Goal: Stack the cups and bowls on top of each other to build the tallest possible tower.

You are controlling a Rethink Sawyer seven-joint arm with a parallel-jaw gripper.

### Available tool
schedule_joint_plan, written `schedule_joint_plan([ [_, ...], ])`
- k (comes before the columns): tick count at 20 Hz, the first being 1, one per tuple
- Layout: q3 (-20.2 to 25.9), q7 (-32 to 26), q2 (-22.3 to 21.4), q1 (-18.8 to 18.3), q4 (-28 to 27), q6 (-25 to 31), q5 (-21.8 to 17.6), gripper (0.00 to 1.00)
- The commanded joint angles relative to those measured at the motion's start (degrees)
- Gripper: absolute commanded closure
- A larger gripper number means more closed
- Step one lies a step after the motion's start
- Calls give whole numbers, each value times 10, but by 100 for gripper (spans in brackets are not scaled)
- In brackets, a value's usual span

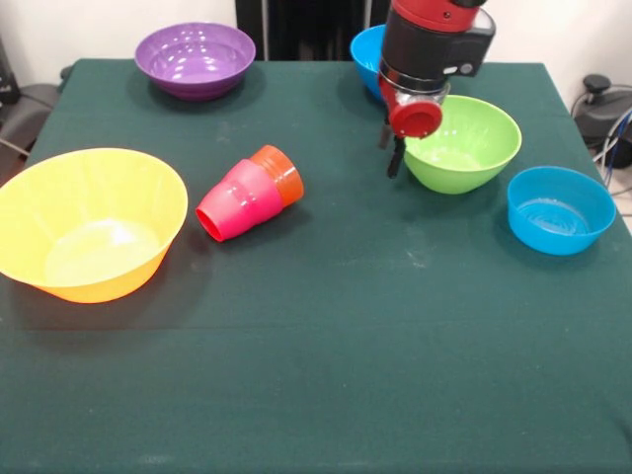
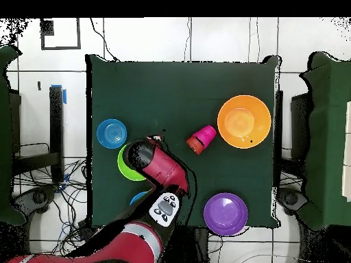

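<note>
A red-pink cup point(image 1: 233, 204) lies on its side mid-table with an orange cup point(image 1: 281, 170) nested in its mouth; the pair also shows in the overhead view point(image 2: 201, 139). My gripper point(image 1: 393, 153) hangs low beside the left rim of the medium lime green bowl point(image 1: 464, 146), apart from the cups and holding nothing that I can see. In the overhead view the gripper point(image 2: 158, 139) sits beside that bowl point(image 2: 125, 166), which the arm partly hides. The purple and lime green cups and the small ribbed bowl are out of view.
A large orange-yellow bowl point(image 1: 89, 222) stands at the left and a purple bowl point(image 1: 195, 59) at the far left. One blue bowl point(image 1: 560, 209) stands at the right. Another blue bowl point(image 1: 367, 54) is partly hidden behind the arm.
</note>
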Motion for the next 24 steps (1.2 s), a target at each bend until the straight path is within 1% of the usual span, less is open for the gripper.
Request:
schedule_joint_plan([
  [1, 85, 143, -7, 15, 39, -18, 37, 0],
  [4, 76, 154, -8, 26, 44, -11, 41, 0],
  [7, 92, 161, -20, 22, 59, -6, 55, 0],
  [10, 85, 172, -27, 31, 61, 5, 61, 0],
  [11, 95, 169, -33, 25, 68, -4, 66, 0],
  [16, 87, 168, -39, 26, 71, 0, 71, 0],
  [18, 93, 158, -43, 17, 79, -14, 72, 0],
  [22, 77, 140, -44, 9, 79, -32, 55, 0],
  [24, 60, 137, -43, 10, 73, -28, 47, 0],
])
